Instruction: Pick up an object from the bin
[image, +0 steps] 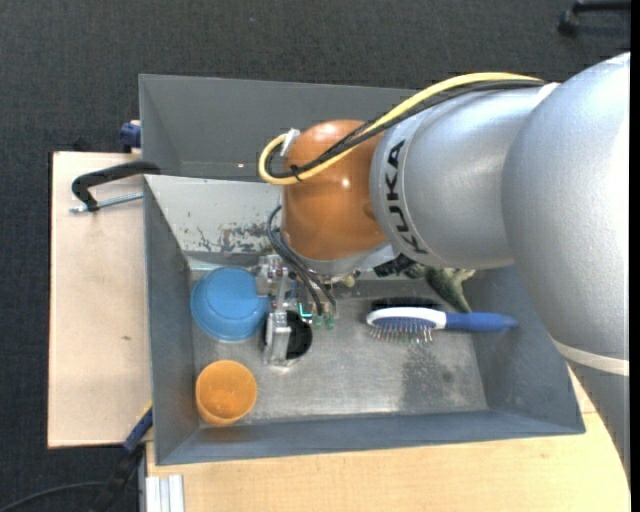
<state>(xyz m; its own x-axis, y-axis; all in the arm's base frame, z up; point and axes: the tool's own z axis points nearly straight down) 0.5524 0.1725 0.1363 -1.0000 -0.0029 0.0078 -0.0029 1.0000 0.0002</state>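
Arm (480, 180): reaches in from the right, its orange wrist cover (325, 200) hanging over the middle of the grey bin (165, 330) and turned down at the floor, a stance that looks set for a straight-down pick.
Jaws: low over the bin floor, just right of the blue cup. Wrist fittings crowd them, so it cannot be told whether they stand wide or closed.
Dark shape (297, 340): sits at the tips. It cannot be told whether it is robot or bin thing, held or not.
Blue cup (225, 305): mouth up, on the floor's left side, just beside the jaws. By nearness it is the likeliest pick, though nothing is seen lifted.
Orange cup (225, 390): mouth up in the near-left corner, close to both walls, apart from the blue cup.
Brush (405, 322): white head, blue handle pointing right, flat on the floor to the right of the jaws.
Open room: bare floor runs along the near wall and between jaws and brush. The left is hemmed by the blue cup and the sloping wall.
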